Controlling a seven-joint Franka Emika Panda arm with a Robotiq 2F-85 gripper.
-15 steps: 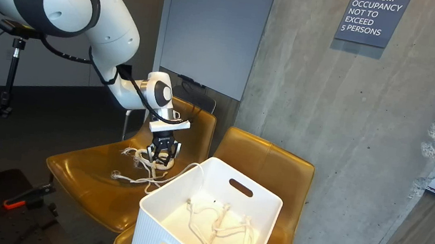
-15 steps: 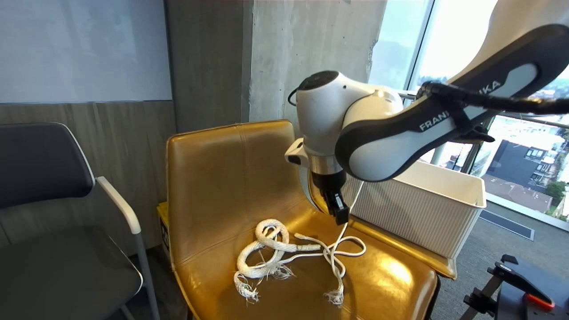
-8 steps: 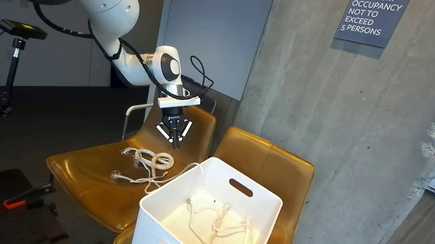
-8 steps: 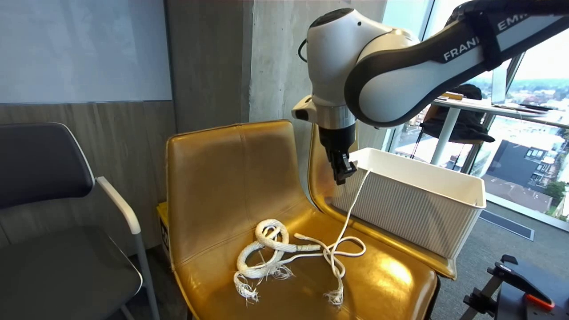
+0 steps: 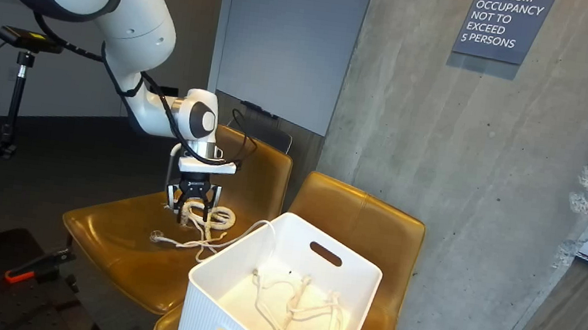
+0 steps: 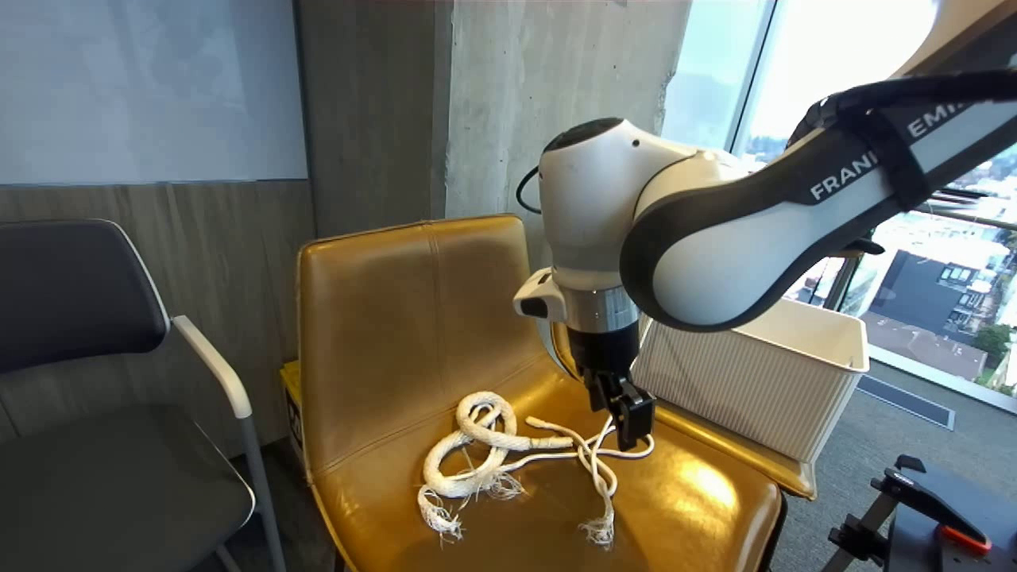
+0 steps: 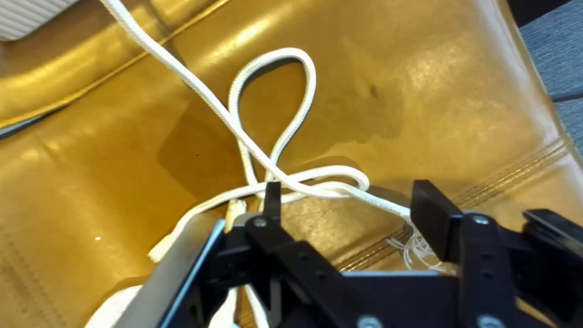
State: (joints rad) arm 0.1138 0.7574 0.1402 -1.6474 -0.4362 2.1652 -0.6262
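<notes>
Jaws spread, the gripper (image 7: 348, 198) hangs over white cord (image 7: 248, 140), likely light and limp, best pinched at its crossing (image 7: 295, 184).

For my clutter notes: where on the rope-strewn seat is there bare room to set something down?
Free: the tan leather seat between its front edge and the thin white cord. Crowded: around the open hand and the thick coiled rope.

Looking like an office meeting room: showing an occupancy sign (image 5: 504, 25) on bare concrete (image 5: 462, 163), a whiteboard (image 6: 151, 95), a dark armchair (image 6: 103, 469) and a window (image 6: 834, 63) overlooking rooftops (image 6: 949, 250).
</notes>
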